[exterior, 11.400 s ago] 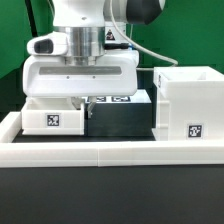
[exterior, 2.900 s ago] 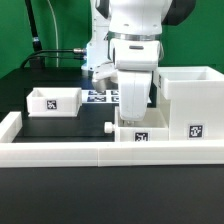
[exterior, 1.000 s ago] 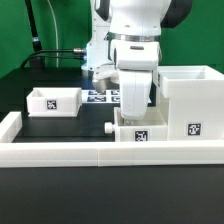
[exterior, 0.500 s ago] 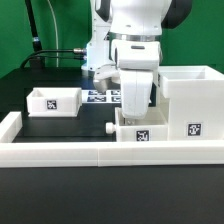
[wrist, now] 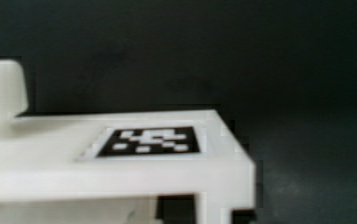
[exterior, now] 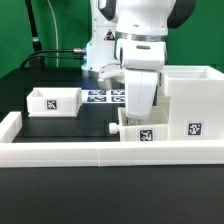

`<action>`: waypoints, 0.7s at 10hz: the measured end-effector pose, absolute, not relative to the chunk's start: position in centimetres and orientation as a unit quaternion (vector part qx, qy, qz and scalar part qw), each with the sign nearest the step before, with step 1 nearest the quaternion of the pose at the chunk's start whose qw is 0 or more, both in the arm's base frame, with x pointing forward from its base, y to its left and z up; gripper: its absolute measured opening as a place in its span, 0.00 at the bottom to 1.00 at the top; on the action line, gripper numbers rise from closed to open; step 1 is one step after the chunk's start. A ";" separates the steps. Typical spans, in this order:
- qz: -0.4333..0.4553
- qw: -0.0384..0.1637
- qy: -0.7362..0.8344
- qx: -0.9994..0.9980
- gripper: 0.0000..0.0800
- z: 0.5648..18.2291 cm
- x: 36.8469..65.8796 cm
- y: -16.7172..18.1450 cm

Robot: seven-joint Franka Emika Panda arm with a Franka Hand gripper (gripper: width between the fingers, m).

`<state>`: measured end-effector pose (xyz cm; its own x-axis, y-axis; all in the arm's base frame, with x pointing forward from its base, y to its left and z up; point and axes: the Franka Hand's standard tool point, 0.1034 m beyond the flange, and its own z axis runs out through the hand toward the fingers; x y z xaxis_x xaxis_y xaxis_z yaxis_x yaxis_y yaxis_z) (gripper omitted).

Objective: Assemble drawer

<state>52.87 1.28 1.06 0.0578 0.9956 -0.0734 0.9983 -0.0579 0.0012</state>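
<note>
Jamming was the risk: behind the border wall (exterior: 100, 152), low centre of frame, a drawer tray (exterior: 145, 134) sat just beside the housing (exterior: 190, 100) at right; the end effector (exterior: 139, 108) hung over it, grip impossible to tell, and a skewed push could wedge it.

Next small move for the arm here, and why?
Probably a short, straight push. The gripper is down on the small white plastic tray, which sits low beside the tall white boxy housing. The housing's opening seems to face up, but the tray slides into its side, below that rim. Finger closure isn't visible, so confirm the grip first.
</note>
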 end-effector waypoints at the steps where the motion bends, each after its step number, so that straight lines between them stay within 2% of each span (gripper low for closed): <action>1: -0.027 0.025 0.685 0.727 0.05 1.0 52.8 1.2; 2: -0.026 0.025 0.684 0.729 0.12 1.1 52.9 1.0; 3: -0.024 0.027 0.681 0.732 0.33 1.4 53.0 0.7; 4: -0.023 0.028 0.680 0.732 0.33 1.6 53.2 0.6; 5: -0.023 0.029 0.680 0.732 0.57 1.9 53.3 0.7; 6: -0.027 0.027 0.679 0.733 0.73 2.4 53.4 0.7; 7: -0.033 0.026 0.678 0.734 0.79 3.3 53.4 0.6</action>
<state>53.41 0.59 3.27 0.0787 0.9935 -0.0826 0.9968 -0.0796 -0.0067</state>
